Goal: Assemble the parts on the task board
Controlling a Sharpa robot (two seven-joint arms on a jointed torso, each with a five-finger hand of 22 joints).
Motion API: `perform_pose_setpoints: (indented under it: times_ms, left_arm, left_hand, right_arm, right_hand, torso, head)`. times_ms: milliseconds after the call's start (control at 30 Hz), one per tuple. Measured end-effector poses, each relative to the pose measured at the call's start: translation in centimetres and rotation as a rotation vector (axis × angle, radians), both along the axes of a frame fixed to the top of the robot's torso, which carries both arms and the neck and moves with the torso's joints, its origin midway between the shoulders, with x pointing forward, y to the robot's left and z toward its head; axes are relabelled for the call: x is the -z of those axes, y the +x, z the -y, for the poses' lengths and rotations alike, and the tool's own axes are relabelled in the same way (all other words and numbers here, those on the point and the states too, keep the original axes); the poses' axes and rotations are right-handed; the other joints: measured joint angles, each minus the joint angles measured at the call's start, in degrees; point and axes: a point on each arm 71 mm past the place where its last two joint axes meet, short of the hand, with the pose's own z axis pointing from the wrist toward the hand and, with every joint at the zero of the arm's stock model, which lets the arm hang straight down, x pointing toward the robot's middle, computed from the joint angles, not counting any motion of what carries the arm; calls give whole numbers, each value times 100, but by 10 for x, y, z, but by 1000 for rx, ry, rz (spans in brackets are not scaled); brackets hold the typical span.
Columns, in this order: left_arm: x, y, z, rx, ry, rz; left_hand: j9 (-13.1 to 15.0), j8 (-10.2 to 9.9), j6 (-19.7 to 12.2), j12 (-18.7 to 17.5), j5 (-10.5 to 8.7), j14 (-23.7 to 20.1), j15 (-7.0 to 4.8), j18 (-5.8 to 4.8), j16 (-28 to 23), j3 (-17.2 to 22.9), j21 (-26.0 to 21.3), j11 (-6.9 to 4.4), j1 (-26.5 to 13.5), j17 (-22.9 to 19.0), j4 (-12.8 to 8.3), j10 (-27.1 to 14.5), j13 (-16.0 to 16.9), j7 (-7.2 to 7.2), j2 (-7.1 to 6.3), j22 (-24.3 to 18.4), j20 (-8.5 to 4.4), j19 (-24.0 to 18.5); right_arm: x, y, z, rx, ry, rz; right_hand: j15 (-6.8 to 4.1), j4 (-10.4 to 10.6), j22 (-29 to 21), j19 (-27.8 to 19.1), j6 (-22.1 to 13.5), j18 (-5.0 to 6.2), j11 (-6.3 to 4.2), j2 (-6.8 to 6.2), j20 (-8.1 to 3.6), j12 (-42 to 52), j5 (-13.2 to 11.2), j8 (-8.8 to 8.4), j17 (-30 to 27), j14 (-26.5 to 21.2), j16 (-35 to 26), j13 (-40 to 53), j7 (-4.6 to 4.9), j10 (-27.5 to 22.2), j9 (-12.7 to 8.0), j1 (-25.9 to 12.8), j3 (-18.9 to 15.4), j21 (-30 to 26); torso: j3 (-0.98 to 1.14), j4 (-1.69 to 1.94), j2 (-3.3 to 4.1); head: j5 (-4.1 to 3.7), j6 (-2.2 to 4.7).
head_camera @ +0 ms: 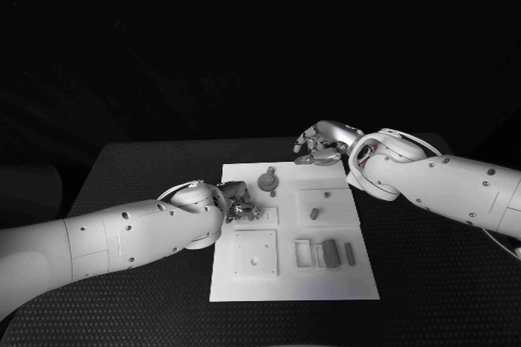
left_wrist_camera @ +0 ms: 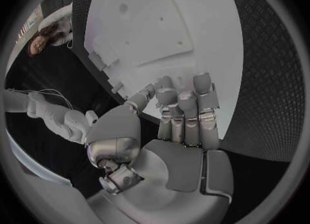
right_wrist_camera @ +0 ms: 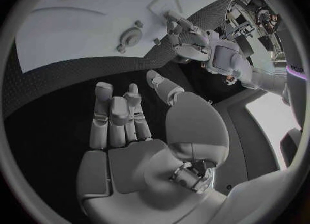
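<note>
The white task board [head_camera: 245, 294] lies in the middle of the black worktop [head_camera: 120, 174], its long sides running from the near edge toward the far edge. On it sit several grey parts: a round knob-like piece [head_camera: 267, 182] near the board's far end, a small peg [head_camera: 314, 212] standing in a raised square on the right half, a square plate with holes [head_camera: 254, 253] on the left half nearer the front, and beside that a row of small upright blocks [head_camera: 329, 253] with a thin bar [head_camera: 349, 251] at the right end of the row. The left hand [head_camera: 237, 200] hangs over the board's left edge, roughly halfway along it, its fingers [left_wrist_camera: 187, 111] lying close side by side and reaching out over the board; nothing can be seen between them, and whether they touch the board cannot be told. The right hand [head_camera: 322, 144] is at the board's far right corner, just beyond the far edge, above the dark worktop. Its fingers [right_wrist_camera: 116, 115] are loosely extended with the thumb set apart, and the palm is bare, holding nothing. The two hands are well apart, with the round knob-like piece lying between them.
</note>
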Motion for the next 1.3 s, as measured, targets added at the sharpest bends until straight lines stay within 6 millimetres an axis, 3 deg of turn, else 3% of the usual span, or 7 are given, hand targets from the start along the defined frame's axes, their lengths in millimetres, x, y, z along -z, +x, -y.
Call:
perform_pose_setpoints:
  times_ms: [67, 233, 967, 1167, 1233, 1300]
  left_arm:
    - [1, 0, -2, -12, -17, -18]
    - [1, 0, -7, -40, -61, -63]
    - [1, 5, -12, -91, -148, -165]
    - [1, 9, -13, -103, -142, -168]
    - [1, 11, -14, -107, -135, -170]
    - [1, 12, -15, -109, -128, -174]
  left_hand:
    - [-13, -29, -74, 0, -246, -81, 15, 0, 14, 43, 0, 22, 32, -42, -106, -83, -28, 74, 98, 0, -1, -68]
    - [-45, -49, -113, 0, -508, -142, 42, -2, 14, 86, -4, 69, 32, -116, -245, -148, -66, 113, 186, 0, 28, -117]
    - [-34, -76, -137, 0, -552, -203, 62, -2, 20, 39, -28, 73, -51, -167, -292, -193, -92, 91, 312, -1, 48, -156]
    - [-14, -30, -142, 40, -516, -204, 63, -3, 82, 74, -28, 74, -74, -197, -375, -193, -98, 83, 335, -2, 49, -157]
    - [-2, -6, -107, 41, -332, -204, 63, -2, 108, 75, -28, 60, -75, -214, -382, -180, -108, 63, 336, -2, 49, -157]
    - [46, 58, -63, 68, -25, -204, 64, -2, 132, 70, -24, 27, -75, -246, -388, -147, -129, 19, 337, -2, 50, -157]
  right_arm:
    - [0, 0, 0, 0, 0, -1]
    - [0, 0, 1, 1, -2, -2]
    - [3, 2, 3, 6, -6, -10]
    - [4, 2, 2, 5, -6, -12]
    - [4, 2, 2, 5, -6, -13]
    - [4, 2, 2, 5, -7, -13]
  right_hand:
    - [0, 0, 0, 0, 0, 0, 0, 0, 0, 0, 0, 0, 0, 0, 0, 0, 0, 0, 0, 0, 0, 0]
    - [0, 0, 0, 0, 0, 0, 0, 0, 0, 0, 0, 0, 0, 0, 0, 0, 0, 0, 0, 0, 0, 0]
    - [0, 0, -1, 0, 0, 0, 0, 0, 1, 0, 0, 0, 0, 0, 0, -4, 1, 0, -4, 0, 0, 0]
    - [0, 0, -1, -1, 0, 0, 0, 0, 1, 0, 0, 0, 0, 0, 0, -4, 1, 0, -4, 0, 0, 0]
    - [0, 0, -1, -1, -1, 0, 0, 0, 1, 0, 0, 0, 0, 0, 0, -4, 1, 0, -4, 0, 0, 0]
    - [0, 0, -1, -1, -1, 0, 0, 0, 1, 0, 0, 0, 0, 0, 0, -4, 1, 0, -4, 0, 0, 0]
  torso:
    - [-1, -1, 1]
    - [-1, -1, 1]
    - [4, -1, 2]
    - [5, -2, 2]
    - [5, -2, 2]
    - [5, -2, 2]
  head:
    - [1, 1]
    - [-5, 4]
    - [-17, -8]
    - [-13, -4]
    - [-12, -5]
    - [-12, -8]
